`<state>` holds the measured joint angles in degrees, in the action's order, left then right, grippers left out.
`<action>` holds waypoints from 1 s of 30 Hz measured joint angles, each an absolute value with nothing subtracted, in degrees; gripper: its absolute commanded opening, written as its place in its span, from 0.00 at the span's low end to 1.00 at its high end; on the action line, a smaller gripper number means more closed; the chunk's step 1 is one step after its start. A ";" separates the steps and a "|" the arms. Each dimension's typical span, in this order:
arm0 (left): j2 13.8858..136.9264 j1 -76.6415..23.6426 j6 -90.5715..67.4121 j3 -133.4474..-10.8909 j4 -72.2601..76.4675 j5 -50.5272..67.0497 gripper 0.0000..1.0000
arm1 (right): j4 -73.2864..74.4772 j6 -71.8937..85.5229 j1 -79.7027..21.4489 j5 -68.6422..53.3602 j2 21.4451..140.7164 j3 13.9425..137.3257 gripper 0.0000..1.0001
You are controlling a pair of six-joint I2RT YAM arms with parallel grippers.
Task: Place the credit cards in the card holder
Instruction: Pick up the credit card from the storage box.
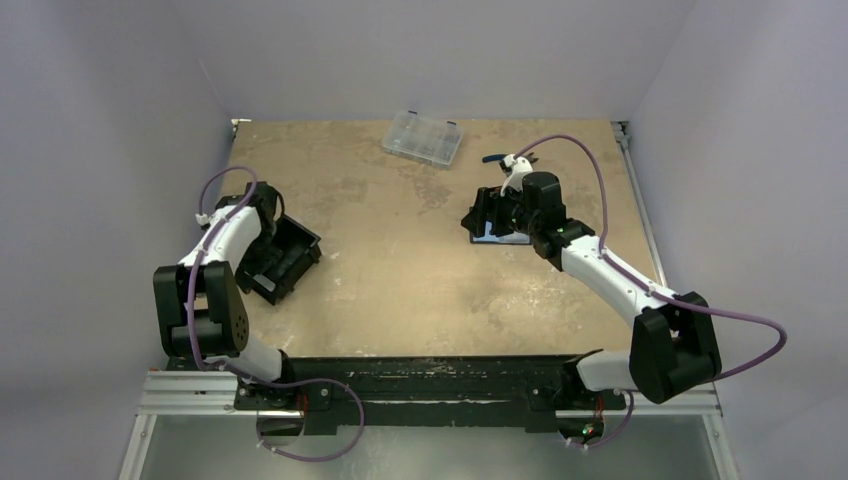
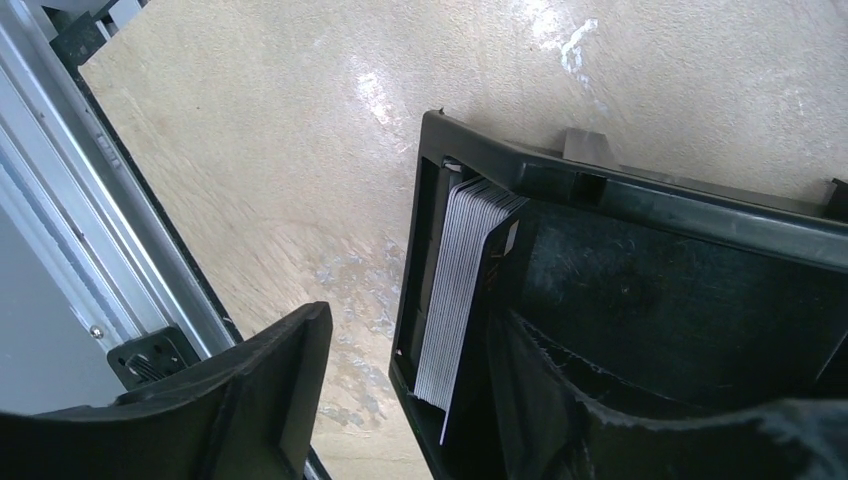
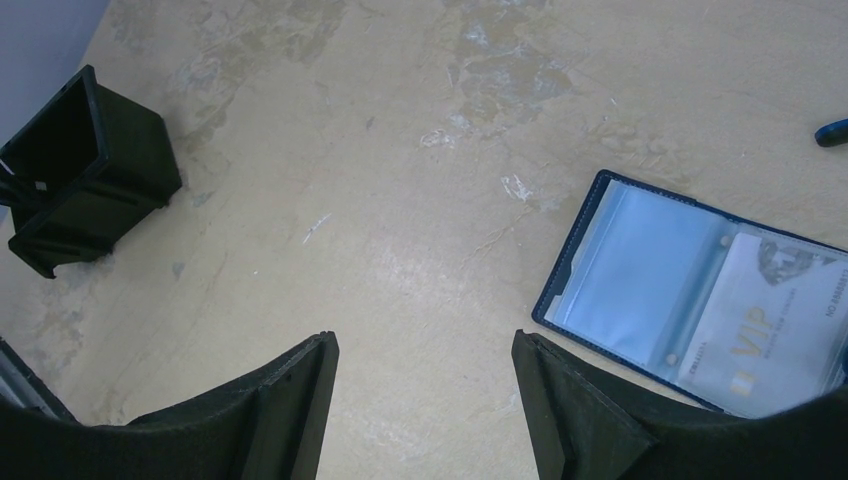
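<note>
So the credit cards (image 2: 465,290) are a whitish-grey stack standing on edge inside the black box (image 2: 650,195), packed against one end wall. The left gripper (image 2: 412,330) is open and straddles that wall. One jaw is outside the box over the bare table (image 2: 300,150) and the other is down inside, next to the stack. There's a visible strip of table between the outer jaw and the wall, so nothing is pinched. I can't tell whether the inner jaw is touching the cards (it's all black on black down there).

From the top view the box sits on the left side of the table, and the card holder (image 1: 497,232) is over on the right, well apart from it. The holder lies flat and folded open, navy edging with clear sleeves, and a pale card (image 3: 770,320) marked VIP is tucked in one sleeve.

The right gripper (image 3: 422,345) hangs above the table just beside the holder, jaws spread wide with only tabletop between them, gripping nothing.

Also there: a clear compartment case (image 1: 422,137) near the far edge, and some small blue thing (image 1: 492,157) just past the holder that's too small to make out.
</note>
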<state>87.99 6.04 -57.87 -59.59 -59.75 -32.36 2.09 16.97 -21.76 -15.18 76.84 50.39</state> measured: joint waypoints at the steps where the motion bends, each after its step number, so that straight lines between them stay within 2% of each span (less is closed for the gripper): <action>1: 87.94 6.04 -57.76 -59.68 -59.75 -32.29 0.57 | 2.09 16.99 -21.76 -15.22 76.84 50.37 0.73; 13: 87.88 6.04 -56.14 -60.97 -59.61 -32.05 0.39 | 1.63 17.08 -21.76 -16.03 76.86 50.22 0.73; 19: 87.88 6.04 -55.40 -61.95 -59.61 -32.42 0.36 | 1.41 17.10 -21.76 -16.01 76.86 50.22 0.73; 22: 87.88 6.04 -54.94 -62.02 -59.61 -32.40 0.44 | 1.26 17.08 -21.76 -16.03 76.86 50.22 0.73; 25: 87.88 6.04 -54.35 -62.02 -59.51 -32.38 0.65 | 1.23 17.08 -21.76 -16.03 76.86 50.22 0.73; 27: 87.92 6.04 -54.11 -62.04 -59.44 -32.36 0.75 | 1.23 17.08 -21.76 -16.03 76.86 50.22 0.73; 30: 88.42 6.04 -54.39 -62.04 -59.55 -32.34 0.77 | 1.23 17.10 -21.76 -16.03 76.86 50.22 0.73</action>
